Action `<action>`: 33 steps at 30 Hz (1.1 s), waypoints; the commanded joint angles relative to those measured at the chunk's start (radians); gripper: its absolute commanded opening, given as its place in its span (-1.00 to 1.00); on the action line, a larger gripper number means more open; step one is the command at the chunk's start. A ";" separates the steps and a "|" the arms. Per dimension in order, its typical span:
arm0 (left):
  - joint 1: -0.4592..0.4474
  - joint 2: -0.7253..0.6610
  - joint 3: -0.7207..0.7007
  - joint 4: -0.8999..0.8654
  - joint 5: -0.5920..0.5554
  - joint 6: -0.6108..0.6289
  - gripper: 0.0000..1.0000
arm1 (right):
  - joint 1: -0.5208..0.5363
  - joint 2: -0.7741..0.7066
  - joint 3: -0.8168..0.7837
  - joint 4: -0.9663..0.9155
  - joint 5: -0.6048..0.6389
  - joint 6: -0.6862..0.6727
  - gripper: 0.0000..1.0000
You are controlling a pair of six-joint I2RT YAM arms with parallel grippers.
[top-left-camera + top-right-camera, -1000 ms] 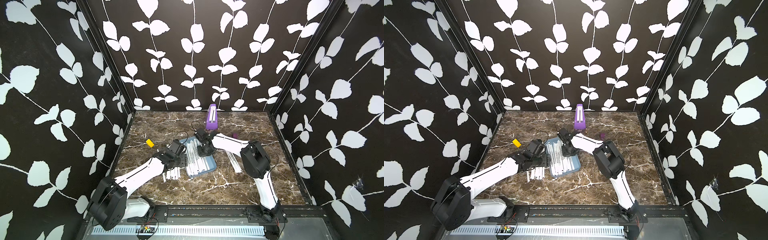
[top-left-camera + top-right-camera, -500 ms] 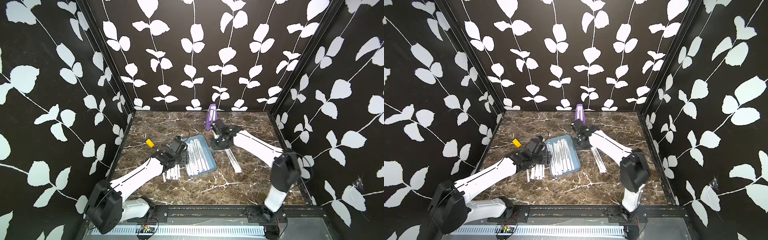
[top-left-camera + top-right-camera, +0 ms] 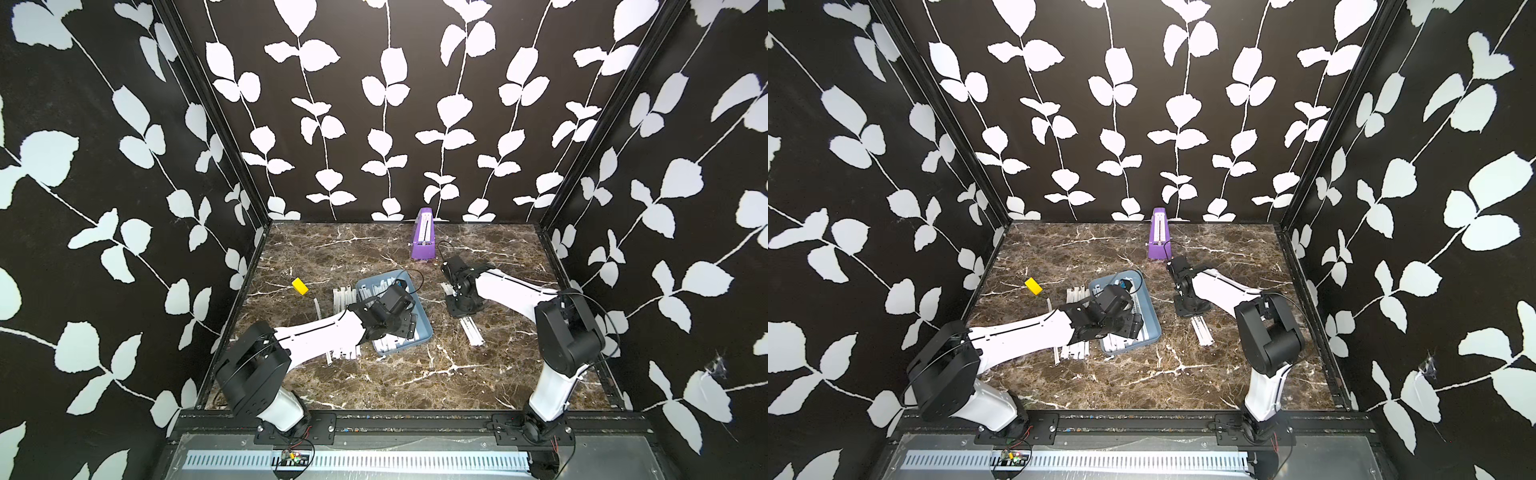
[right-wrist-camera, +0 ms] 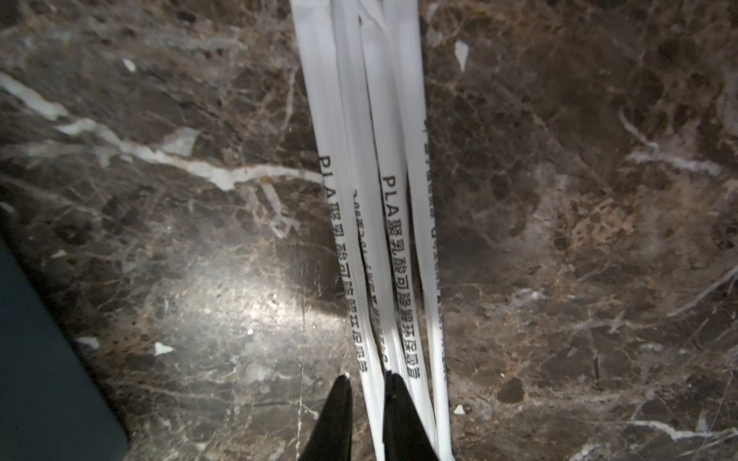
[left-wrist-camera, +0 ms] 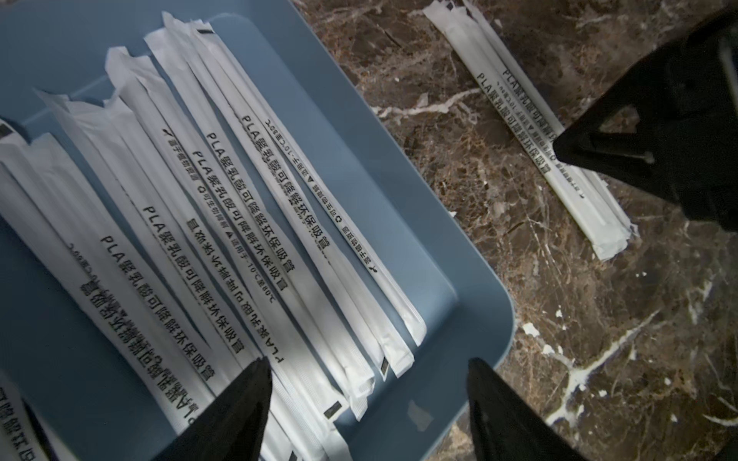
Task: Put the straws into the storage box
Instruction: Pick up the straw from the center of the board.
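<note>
right gripper (image 4: 367, 399) about to pinch loose straws (image 4: 395, 239), left gripper (image 5: 363, 399) open, empty over storage box (image 5: 399, 247): lift straight, keep them level, lay along box length.

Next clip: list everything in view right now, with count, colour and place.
box: one, light blue, mid-table.
straws in box: many, white, lying lengthwise.
straws left of box: several, white, on the table.
straws right of box: about four, white, on the table.
wedge: one, purple, upright near the back wall.
block: one, yellow, left of the box.
table: one, brown marble.
left gripper: black, open above the box.
right gripper: black, tips astride one straw right of the box; grip unclear.
</note>
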State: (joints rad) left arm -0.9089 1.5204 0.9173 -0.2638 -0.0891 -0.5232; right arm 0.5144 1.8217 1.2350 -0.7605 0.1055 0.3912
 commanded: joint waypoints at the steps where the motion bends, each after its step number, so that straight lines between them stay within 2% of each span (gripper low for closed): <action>1: -0.007 -0.014 0.018 0.008 0.008 0.003 0.57 | -0.002 0.026 -0.019 0.024 0.017 -0.017 -0.70; 13: -0.007 -0.013 0.029 -0.015 -0.015 0.012 0.58 | -0.007 0.094 -0.021 0.045 0.045 -0.025 -0.69; 22: 0.003 -0.078 0.007 -0.057 -0.128 0.038 0.60 | 0.007 0.075 -0.032 0.055 -0.016 -0.004 -0.83; 28: 0.097 -0.195 -0.062 -0.105 -0.162 -0.011 0.63 | 0.053 -0.004 -0.020 0.024 -0.096 0.040 -0.88; 30: 0.154 -0.242 -0.085 -0.155 -0.184 -0.043 0.80 | 0.062 -0.037 -0.008 0.028 -0.154 0.064 -0.88; 33: 0.240 -0.308 -0.111 -0.214 -0.198 -0.061 0.94 | 0.083 -0.064 0.039 0.018 -0.198 0.097 -0.89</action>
State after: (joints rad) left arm -0.7334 1.2697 0.8398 -0.3779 -0.2443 -0.5503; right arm 0.5793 1.8118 1.2381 -0.7204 -0.0204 0.4381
